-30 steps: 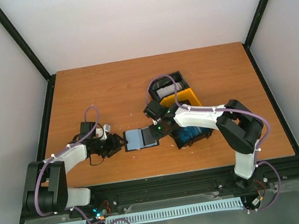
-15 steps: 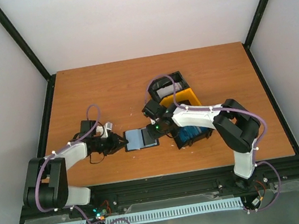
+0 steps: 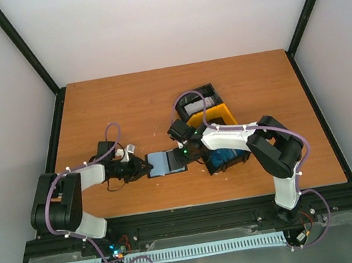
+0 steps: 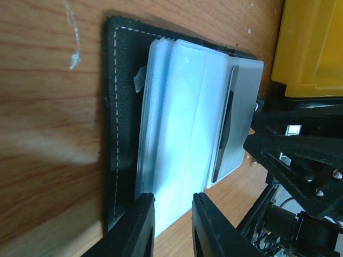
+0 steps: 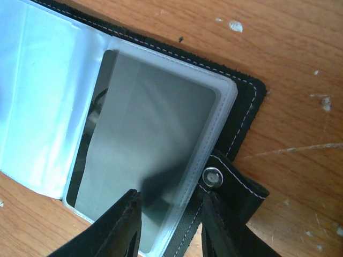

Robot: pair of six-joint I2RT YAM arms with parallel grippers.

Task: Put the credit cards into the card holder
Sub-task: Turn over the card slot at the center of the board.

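Card holder (image 3: 165, 162): open flat, tabletop (image 3: 124, 106) centre toward 6 o'clock; grey card (image 5: 150, 139) in clear sleeve (image 5: 222, 101).
Left end effector (image 4: 172, 197): arm low, reaching toward 3 o'clock; fingers narrowly parted at holder's 9 o'clock edge; grip cannot be told.
Right end effector (image 5: 170, 195): holder's 3 o'clock edge; fingers part-open astride sleeve; grip unclear.

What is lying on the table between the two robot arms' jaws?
The open card holder lies there, flat on the table, with its clear pockets facing up. The top view shows this best.

Credit cards (image 3: 224, 158) partly behind right arm (image 3: 231, 137)
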